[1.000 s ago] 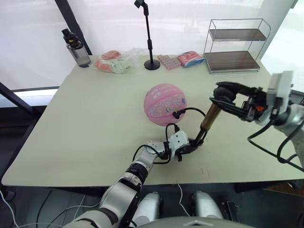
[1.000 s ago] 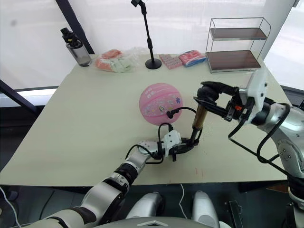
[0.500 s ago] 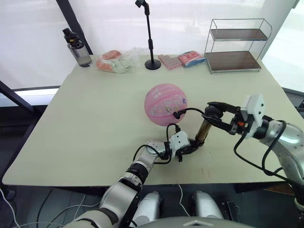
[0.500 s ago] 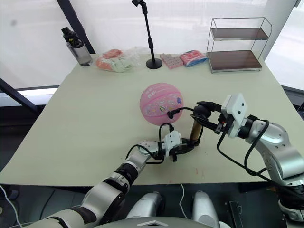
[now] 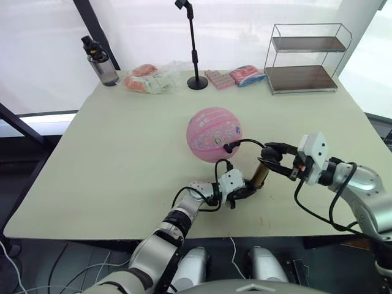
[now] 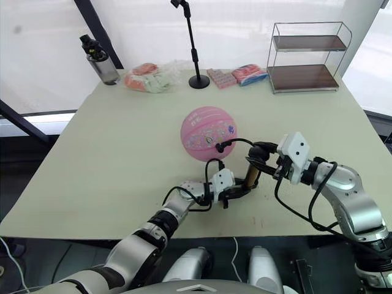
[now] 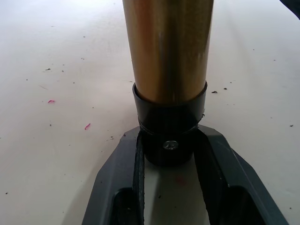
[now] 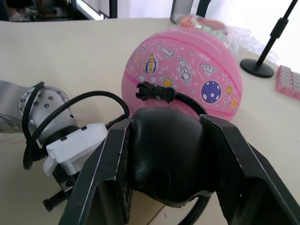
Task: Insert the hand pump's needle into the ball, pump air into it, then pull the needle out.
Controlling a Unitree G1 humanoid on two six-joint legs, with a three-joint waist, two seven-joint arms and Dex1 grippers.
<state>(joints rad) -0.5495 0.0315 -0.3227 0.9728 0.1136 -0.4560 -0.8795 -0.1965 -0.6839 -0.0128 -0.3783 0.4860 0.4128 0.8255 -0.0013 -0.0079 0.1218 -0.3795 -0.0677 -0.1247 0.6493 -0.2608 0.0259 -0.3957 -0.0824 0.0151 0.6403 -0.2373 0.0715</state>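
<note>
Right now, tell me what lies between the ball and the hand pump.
The pump's thin black hose arcs across that stretch, from the hand pump to the fitting at the ball. Beneath it is bare table, in the left eye view.

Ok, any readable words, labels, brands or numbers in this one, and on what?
No readable text anywhere.
Ball: printed pictures only (rockets, planets), no words.
Packets at the table's far edge: any print too small to read.
Bottle: no legible label.
Pump: bare metal, no marking.
</note>
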